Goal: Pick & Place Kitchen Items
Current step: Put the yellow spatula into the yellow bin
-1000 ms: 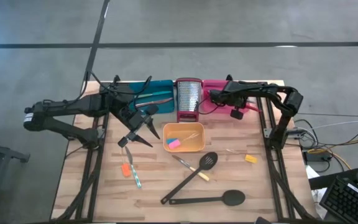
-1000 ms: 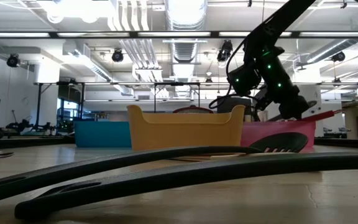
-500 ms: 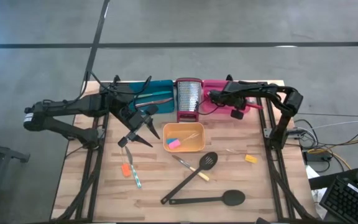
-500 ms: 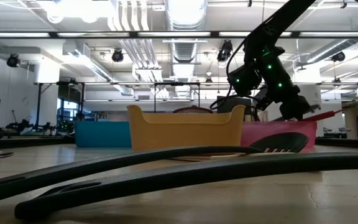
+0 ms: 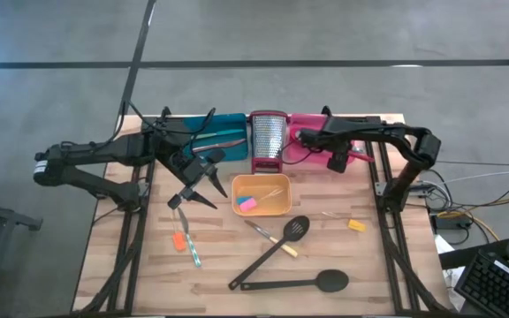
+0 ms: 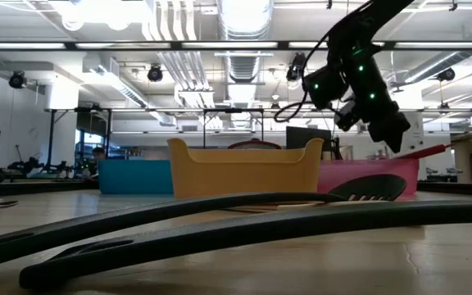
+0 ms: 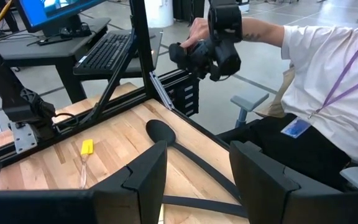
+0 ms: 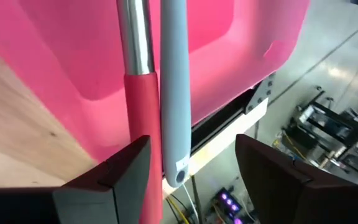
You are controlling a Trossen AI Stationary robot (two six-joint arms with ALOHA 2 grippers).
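Care is needed as the right gripper [image 5: 346, 145], jaws apart and empty, hangs over the pink tray [image 8: 73, 56] where the red-handled tool [image 8: 143, 106] and grey spoon [image 8: 174, 93] lie: it should rise straight, while the left gripper [image 5: 203, 187], also open, waits beside the orange tray [image 5: 283, 208].

Kitchen items: most loose on the table front half, some in trays.
Black ladle [image 5: 299, 283] flat nearest the front edge, bowl toward the right. Slotted spatula [image 5: 277, 248] diagonal, head just in front of the orange tray, handle end touching or crossing the ladle handle. Thin yellow-tipped tool [image 5: 269, 238] crosses the spatula shaft. Small yellow piece [image 5: 356, 225] alone at right. Orange piece [image 5: 178, 241] and thin teal-handled tool [image 5: 193, 250] side by side at left. Pink and blue pieces [image 5: 246, 203] inside the orange tray. Red-handled tool [image 8: 140, 93] and pale blue handle [image 8: 174, 87] side by side, sticking out over the pink tray rim.
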